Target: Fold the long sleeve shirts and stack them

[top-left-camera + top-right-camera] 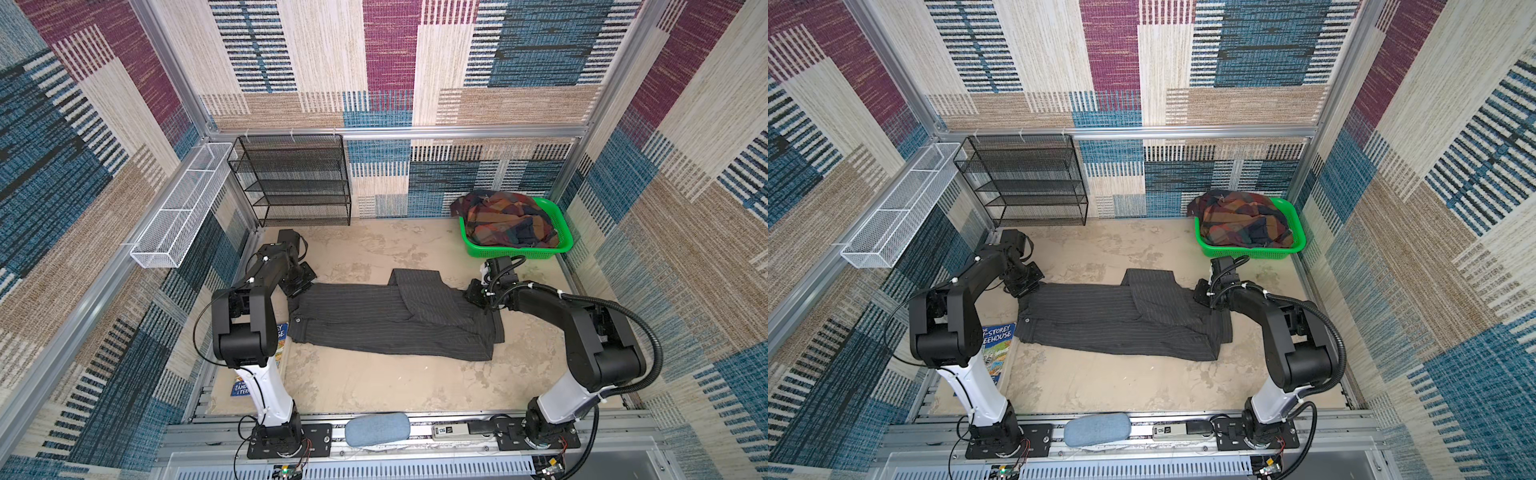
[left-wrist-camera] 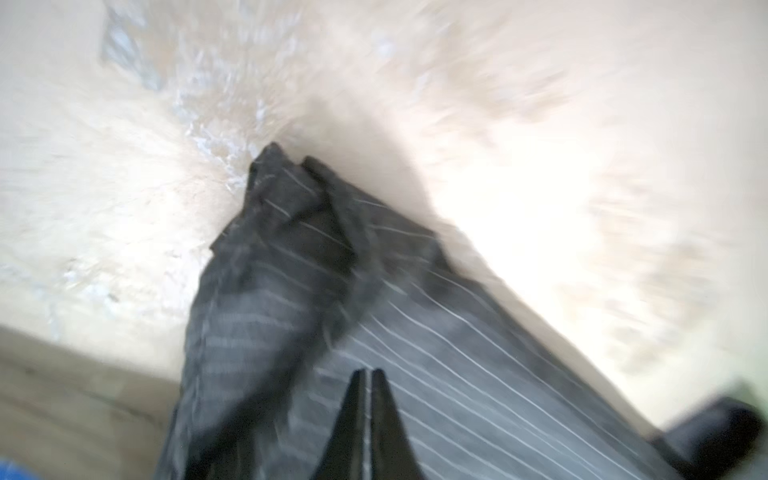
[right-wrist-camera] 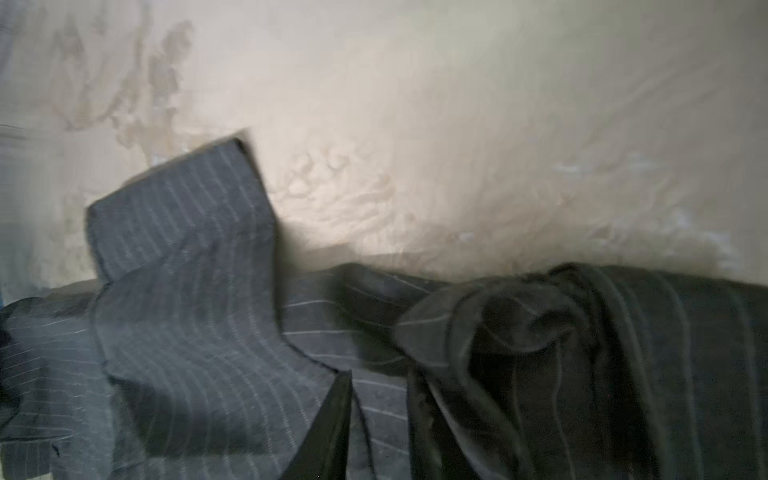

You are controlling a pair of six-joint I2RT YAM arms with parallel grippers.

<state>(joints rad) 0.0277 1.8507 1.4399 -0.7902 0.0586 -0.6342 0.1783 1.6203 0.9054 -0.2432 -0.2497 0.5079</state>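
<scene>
Two grippers are flanking the charcoal pinstriped shirt (image 1: 390, 324). The left gripper (image 2: 366, 372) is sitting clenched; whether the right gripper (image 1: 473, 296) is grasping cannot be told.

Book (image 1: 998, 336), blue cover, at 8 o'clock on the bench (image 1: 1100, 382), partly hidden by the left arm. Legible in a top view: "-STOREY" above "EEHOUSE".

Pale device (image 1: 1169, 431) on the front rail, at 6 o'clock. The label resembles "50", but the reading is uncertain.
</scene>
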